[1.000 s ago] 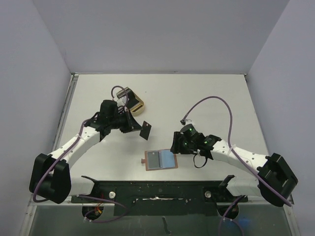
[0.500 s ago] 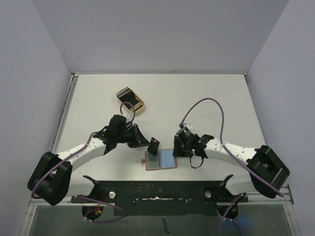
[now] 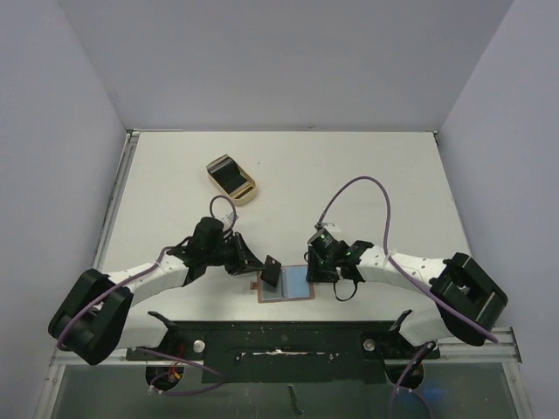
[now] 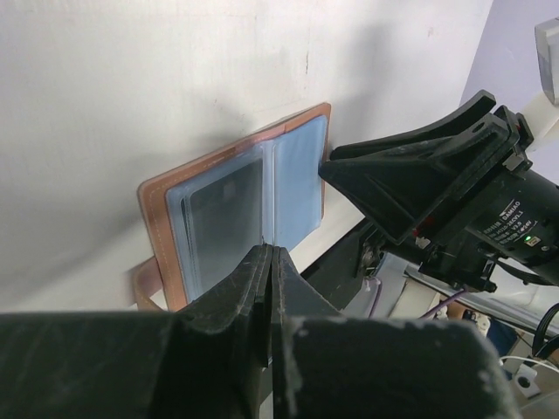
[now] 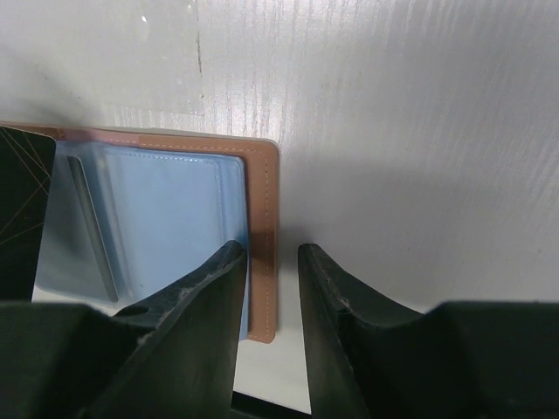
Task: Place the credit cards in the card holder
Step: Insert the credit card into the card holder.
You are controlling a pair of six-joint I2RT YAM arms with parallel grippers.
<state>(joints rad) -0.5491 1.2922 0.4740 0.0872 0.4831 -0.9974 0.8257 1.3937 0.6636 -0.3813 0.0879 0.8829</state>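
Nearest me, the holder point(image 3: 297, 281) lies open and flat on the table point(image 3: 367, 175), close to the near edge. Its long axis runs 9 to 3 o'clock and its blue pockets face up.

My left gripper point(image 3: 260, 267) comes in from 9 o'clock with its fingers pinched together on a dark card point(image 3: 272, 272). The card is tilted, with its low edge over the holder's 9 o'clock half. In the left wrist view the card is edge-on between the fingers, which point at the fold. The pane at 9 o'clock of the fold already shows a grey card point(image 4: 223, 214) inside.

My right gripper point(image 3: 319, 272) sits at the holder's 3 o'clock end. Its fingers are a narrow gap apart and straddle the brown edge. I cannot tell whether they press on it or hover just above.

The left arm is the one with the card, so I judge the insertion is its job. The move turns on getting the card's low edge square to a pocket mouth, and I cannot make out where that mouth opens. The right hand looks placed to steady the holder.

Farther off, at 11 o'clock from the holder and well apart, the tray point(image 3: 247, 194) holds more dark cards point(image 3: 230, 176).
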